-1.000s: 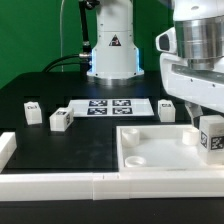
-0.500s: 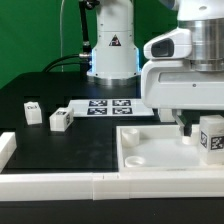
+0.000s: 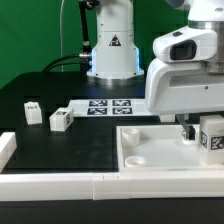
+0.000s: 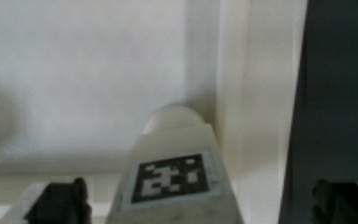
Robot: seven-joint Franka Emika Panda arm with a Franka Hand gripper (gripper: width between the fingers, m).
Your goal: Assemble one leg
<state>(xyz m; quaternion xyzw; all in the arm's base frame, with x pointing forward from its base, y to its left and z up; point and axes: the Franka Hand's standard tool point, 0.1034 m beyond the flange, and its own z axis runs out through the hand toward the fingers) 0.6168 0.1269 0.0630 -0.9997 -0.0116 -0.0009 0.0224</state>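
**Operator:** Looking at the wrist view first: the leg (image 4: 172,165) sits right between my fingers (image 4: 57,202), tag facing the camera, its tapered end pointing away from the gripper toward the pale tabletop piece (image 4: 87,80) beyond it. One dark fingertip shows on each side, with a sliver of gap visible between each and the leg.

**Observer:** So are you gripping it or not?

**Operator:** I read the gripper (image 4: 194,203) as spread around the leg, not pinching it. Whether the pads touch lower down is out of frame, so I can't rule out light contact.

**Observer:** Where is that in the wider scene?

**Operator:** In the exterior view the gripper (image 3: 192,130) is down at the tabletop piece (image 3: 150,150), over the corner nearest the arm's wrist, and a tagged leg (image 3: 211,137) stands just beside the fingers there. My judgement is it's held upright like this so the post lines up with a corner socket; I can't see the socket itself, since the leg hides it.

**Observer:** And the rest?

**Operator:** Three spare legs (image 3: 60,119) (image 3: 33,111) wait on the black table (image 3: 60,150), near the marker board (image 3: 110,106). They're kept apart so my approach stays clear, I'd guess. The white fence (image 3: 60,183) along the table's edge keeps loose parts from sliding off.
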